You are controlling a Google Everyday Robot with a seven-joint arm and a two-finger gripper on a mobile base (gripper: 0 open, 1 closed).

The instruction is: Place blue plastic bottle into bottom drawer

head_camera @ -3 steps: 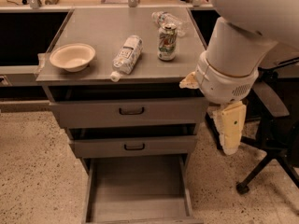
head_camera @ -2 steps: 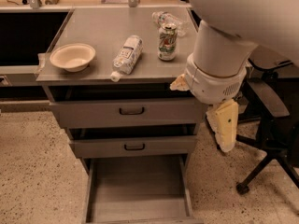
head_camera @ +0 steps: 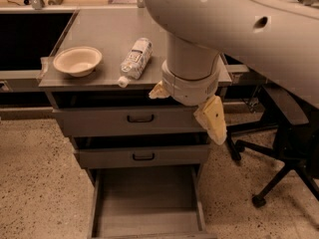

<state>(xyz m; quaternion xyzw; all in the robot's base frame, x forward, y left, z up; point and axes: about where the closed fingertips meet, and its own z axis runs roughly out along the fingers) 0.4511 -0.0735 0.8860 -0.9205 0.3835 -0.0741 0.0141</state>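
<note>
Lower centre: the bottom drawer (head_camera: 147,203) stands open, its flat tray showing. Mid-frame, the gripper (head_camera: 187,114) hangs before the cabinet front, fingers (head_camera: 212,126) spread, holding nothing. The blue plastic bottle (head_camera: 135,58) lies on its side on the tabletop (head_camera: 104,29), up-left of the fingers, cap toward the near edge. The arm (head_camera: 239,19) hides the tabletop's right part.

On the bench (head_camera: 99,29): bowl (head_camera: 77,60) at left, blue plastic bottle (head_camera: 134,59) just right of it (cap toward the front edge). Over the bench's front right edge: claw (head_camera: 189,103). Beneath two upper drawers (head_camera: 99,122), pulled forward: bottom drawer (head_camera: 147,198). Right of everything: chair (head_camera: 279,133).
</note>
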